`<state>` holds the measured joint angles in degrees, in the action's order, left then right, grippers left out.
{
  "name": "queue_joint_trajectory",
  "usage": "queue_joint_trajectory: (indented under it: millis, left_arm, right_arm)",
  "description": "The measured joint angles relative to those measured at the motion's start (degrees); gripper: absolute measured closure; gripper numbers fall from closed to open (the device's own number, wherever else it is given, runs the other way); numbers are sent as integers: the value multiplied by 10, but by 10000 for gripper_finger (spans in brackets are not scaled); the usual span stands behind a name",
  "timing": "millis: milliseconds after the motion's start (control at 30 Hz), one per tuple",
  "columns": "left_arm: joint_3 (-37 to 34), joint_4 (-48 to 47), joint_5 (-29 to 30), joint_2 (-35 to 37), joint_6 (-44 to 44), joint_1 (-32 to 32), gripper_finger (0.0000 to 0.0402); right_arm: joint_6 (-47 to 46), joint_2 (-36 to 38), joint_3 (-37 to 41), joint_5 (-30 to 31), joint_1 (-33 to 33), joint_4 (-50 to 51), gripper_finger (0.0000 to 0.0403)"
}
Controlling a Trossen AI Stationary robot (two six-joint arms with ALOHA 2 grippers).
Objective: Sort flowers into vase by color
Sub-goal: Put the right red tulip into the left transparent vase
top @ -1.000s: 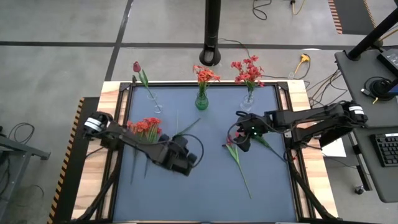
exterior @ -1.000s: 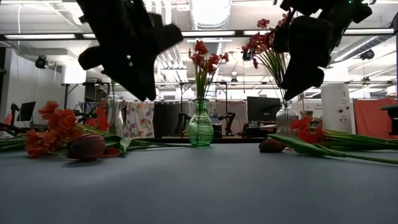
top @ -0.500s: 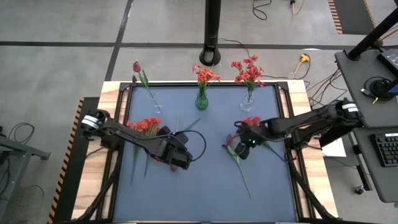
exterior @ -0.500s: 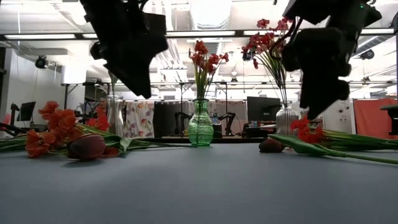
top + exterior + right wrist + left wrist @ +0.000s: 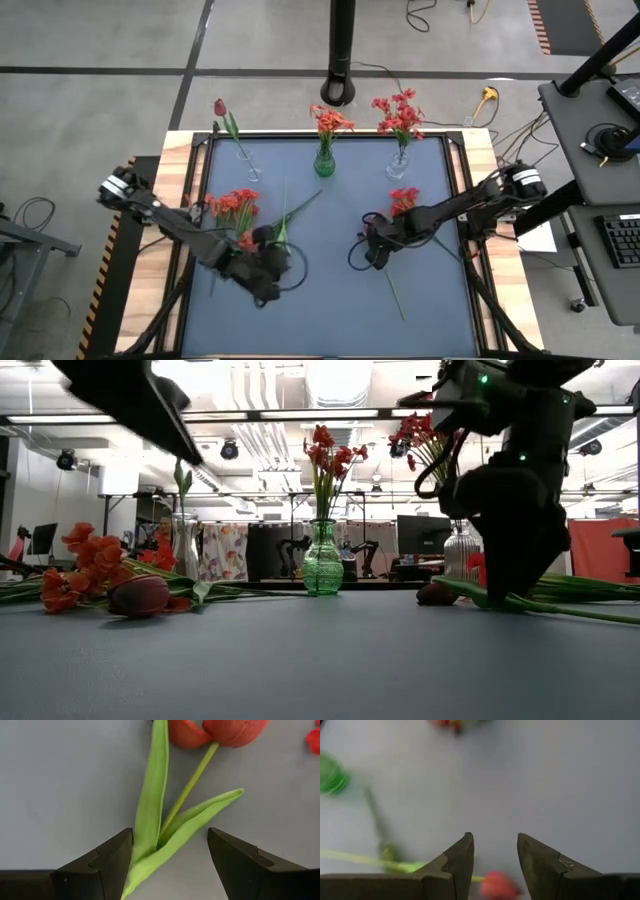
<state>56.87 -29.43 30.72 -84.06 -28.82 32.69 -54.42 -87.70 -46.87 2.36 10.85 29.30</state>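
We count three vases in a row at the far edge of the table (image 5: 340, 300). The left clear vase (image 5: 252, 172) holds one dark maroon tulip (image 5: 220, 107). The green vase (image 5: 324, 163) in the middle holds one orange cluster (image 5: 329, 121). The right clear vase (image 5: 398, 165) holds one red cluster (image 5: 399, 113).

Loose flowers lie on the mat in two groups. On the left we see an orange-red bunch (image 5: 233, 204) with long stems; how many stems it has we cannot tell. On the right lie a small red cluster (image 5: 404, 198) and one red tulip (image 5: 220, 730) with two long leaves.

The right gripper (image 5: 372, 250) is low over this tulip; its fingers (image 5: 102, 865) stand apart on both sides of the leaves and grasp nothing. The left gripper (image 5: 262, 280) is near the stems of the left bunch; its fingers (image 5: 456, 865) are parted and empty, with a red bud (image 5: 496, 885) just beside them.
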Motion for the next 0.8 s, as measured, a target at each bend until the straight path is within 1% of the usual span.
queue_joint_trajectory:
  millis: [100,200,300,400,533,667,800]
  left_arm:
    - [-29,37,41,47,-7,32,277]
    - [-51,53,115,90,-21,60,281]
    - [-65,54,198,124,-47,83,282]
    - [-76,52,259,150,-64,101,283]
    - [-80,49,297,178,-76,109,283]
    - [-80,47,306,201,-77,108,283]
    - [-80,34,330,221,-77,108,283]
  right_arm:
    - [-3,-21,-16,14,3,6,154]
    - [-2,-33,-30,20,3,13,162]
    - [-1,-41,-44,23,3,16,186]
    - [8,-44,-52,23,3,25,222]
    - [26,-48,-56,22,2,26,281]
    - [42,-43,-56,21,1,34,339]
    - [61,-28,-57,20,0,37,381]
